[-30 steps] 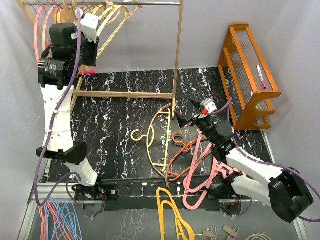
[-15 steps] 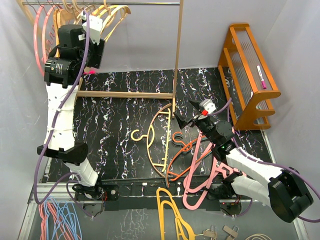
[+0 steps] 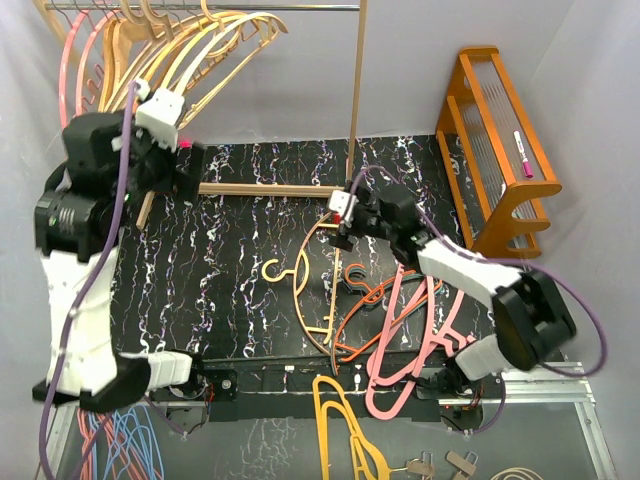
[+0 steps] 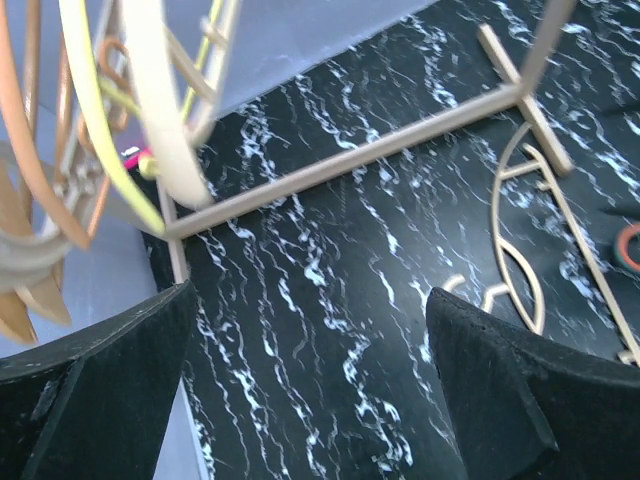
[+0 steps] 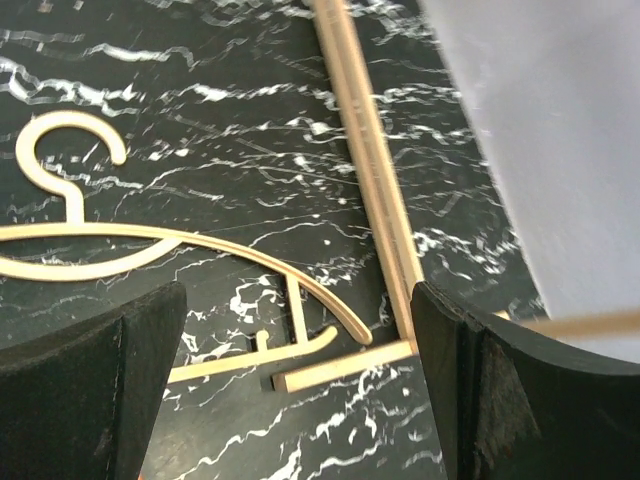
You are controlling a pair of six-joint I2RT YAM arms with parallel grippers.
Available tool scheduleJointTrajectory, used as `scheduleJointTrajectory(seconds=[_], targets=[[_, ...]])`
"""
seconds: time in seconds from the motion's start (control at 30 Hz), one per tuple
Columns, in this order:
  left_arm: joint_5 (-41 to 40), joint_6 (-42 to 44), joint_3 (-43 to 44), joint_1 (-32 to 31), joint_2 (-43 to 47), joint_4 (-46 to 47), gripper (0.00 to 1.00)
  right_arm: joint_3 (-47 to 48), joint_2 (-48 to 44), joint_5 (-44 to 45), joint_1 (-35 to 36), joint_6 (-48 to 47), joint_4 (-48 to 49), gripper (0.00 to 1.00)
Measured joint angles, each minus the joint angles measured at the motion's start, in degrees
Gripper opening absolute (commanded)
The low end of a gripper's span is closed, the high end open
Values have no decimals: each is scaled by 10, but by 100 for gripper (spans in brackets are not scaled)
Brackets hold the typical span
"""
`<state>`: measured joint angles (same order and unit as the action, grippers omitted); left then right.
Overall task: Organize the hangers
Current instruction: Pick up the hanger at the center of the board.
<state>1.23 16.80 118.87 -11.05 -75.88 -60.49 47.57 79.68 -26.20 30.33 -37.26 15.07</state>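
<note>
the right gripper (image 5: 295, 370) hovered, jaws spread wide and empty, over the pale wood-tan hooked hanger (image 5: 200, 238), which lay flat on the black white-veined mat (image 3: 230, 200) beside the wooden rack's base bar (image 5: 375, 180). the left gripper (image 4: 310, 380), likewise wide and empty, sat near the tan and pink hangers (image 3: 215, 40) hung on the metal rail (image 3: 300, 8). the grasp looked best taken on the thin frame near its hook, clear of the bar.

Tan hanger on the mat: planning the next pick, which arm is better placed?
Probably right: the right gripper hovers open over the tan hanger; the left gripper is away by the rack.
</note>
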Motion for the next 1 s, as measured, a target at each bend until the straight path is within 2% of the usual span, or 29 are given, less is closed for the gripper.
scheduleJointTrajectory(seconds=[0.17,0.33,0.5,0.67,0.87,1.0], targets=[[73,-1,-92,11,105,-17,97,141,164,-98,0,-94,-120,97],[136,-2,-135,27,134,-33,97,285,325,-162,0,-156,-249,96],[160,-3,-182,38,152,-38,97,356,415,-178,5,-184,-315,96],[170,-3,-217,38,170,-43,97,409,455,-188,7,-188,-348,85],[203,8,-252,38,176,-47,97,414,461,-193,8,-192,-366,50],[217,23,-282,38,174,-60,97,412,461,-198,11,-195,-378,23]])
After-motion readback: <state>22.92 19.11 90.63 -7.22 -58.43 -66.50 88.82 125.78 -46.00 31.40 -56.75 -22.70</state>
